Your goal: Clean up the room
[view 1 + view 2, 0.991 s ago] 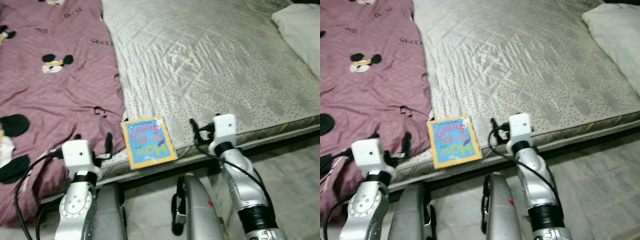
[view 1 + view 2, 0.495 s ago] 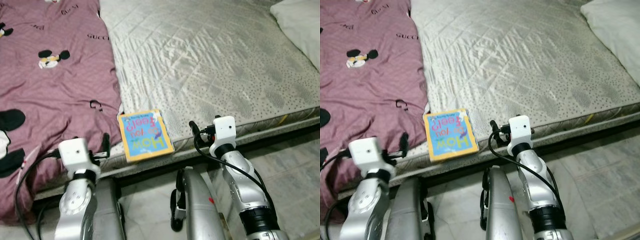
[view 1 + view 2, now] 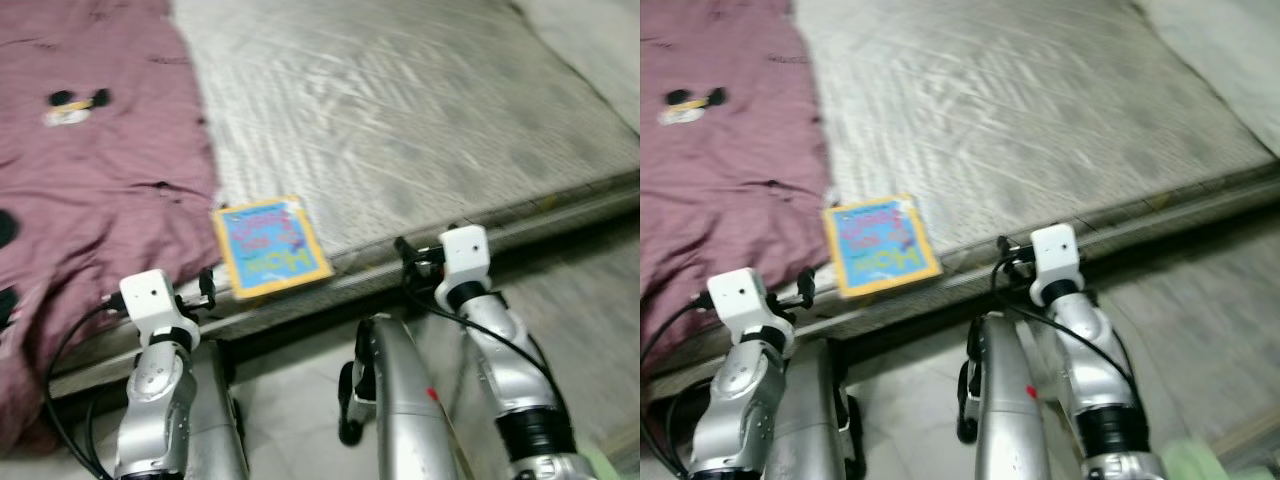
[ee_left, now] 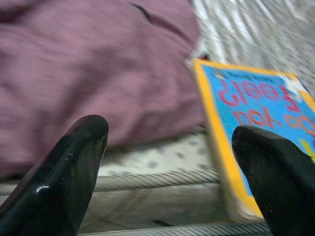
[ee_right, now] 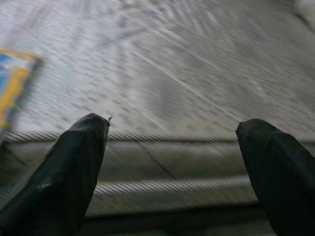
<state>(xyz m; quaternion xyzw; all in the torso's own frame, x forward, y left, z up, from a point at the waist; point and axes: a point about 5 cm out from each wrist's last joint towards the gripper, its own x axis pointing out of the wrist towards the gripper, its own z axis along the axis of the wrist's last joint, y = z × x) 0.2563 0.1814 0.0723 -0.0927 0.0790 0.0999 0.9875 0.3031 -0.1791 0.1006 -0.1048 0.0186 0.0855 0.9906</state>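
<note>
A small blue book with a yellow border (image 3: pixel 268 245) lies flat at the near edge of the grey quilted mattress (image 3: pixel 400 110), right beside the hem of a maroon blanket (image 3: pixel 90 180). My left gripper (image 4: pixel 170 132) is open and empty, held low just before the mattress edge, with the book (image 4: pixel 261 118) ahead of one finger and the blanket (image 4: pixel 88 64) ahead of the other. My right gripper (image 5: pixel 172 125) is open and empty too. It faces the mattress side (image 5: pixel 162 167) to the right of the book. The eye views are blurred.
The maroon blanket with cartoon prints covers the left part of the bed. A white pillow (image 3: pixel 590 40) lies at the far right corner. Grey tiled floor (image 3: pixel 590 290) runs along the bed's front and right. My own silver body (image 3: pixel 400 400) shows low between the arms.
The whole picture has shifted and blurred, so the camera has moved; more floor shows at the right. Book and blanket lie as before. Both grippers stay open and empty.
</note>
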